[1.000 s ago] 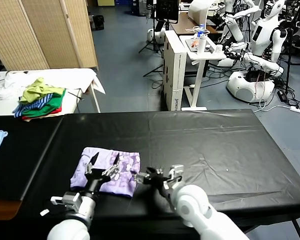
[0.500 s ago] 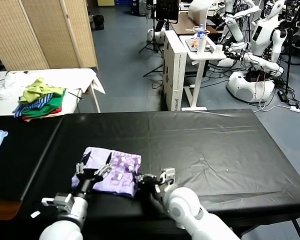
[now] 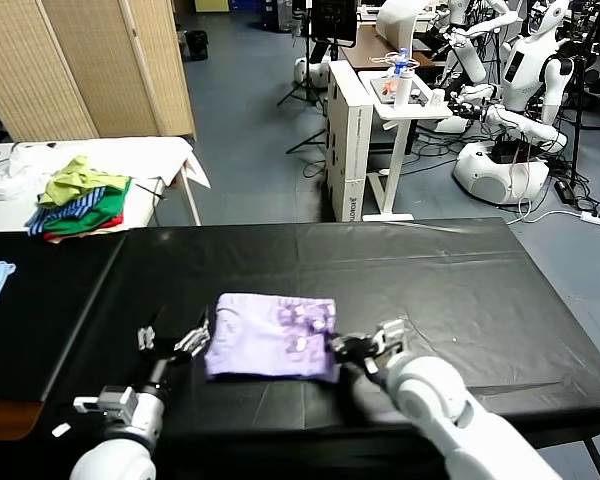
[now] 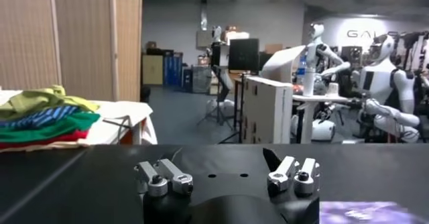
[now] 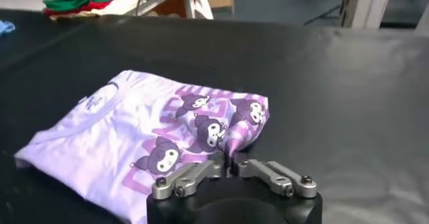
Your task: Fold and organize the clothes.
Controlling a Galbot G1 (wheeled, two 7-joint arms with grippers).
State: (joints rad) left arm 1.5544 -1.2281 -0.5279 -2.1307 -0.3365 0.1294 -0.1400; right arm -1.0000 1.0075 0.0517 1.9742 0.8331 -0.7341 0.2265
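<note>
One pale lavender printed T-shirt (image 3: 272,337) lies folded into a compact rectangle on the black desk (image 3: 450,290), so only tidying seems left. Right pincer (image 5: 231,167) is closed on its corner; left pincer (image 3: 173,337) hangs spread and empty beside it.

Folded lavender T-shirt (image 3: 272,336) sits near the front of the black table (image 3: 430,280), right gripper (image 3: 352,346) pinching its right edge, left gripper (image 3: 172,338) open just left.

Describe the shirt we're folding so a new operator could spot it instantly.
On the black table, look at the near edge between the two claws. The folded lavender T-shirt lies there, its corner pinched by the right claw. Its purple cartoon print sets it apart from the green and striped clothes pile on the white side table.
</note>
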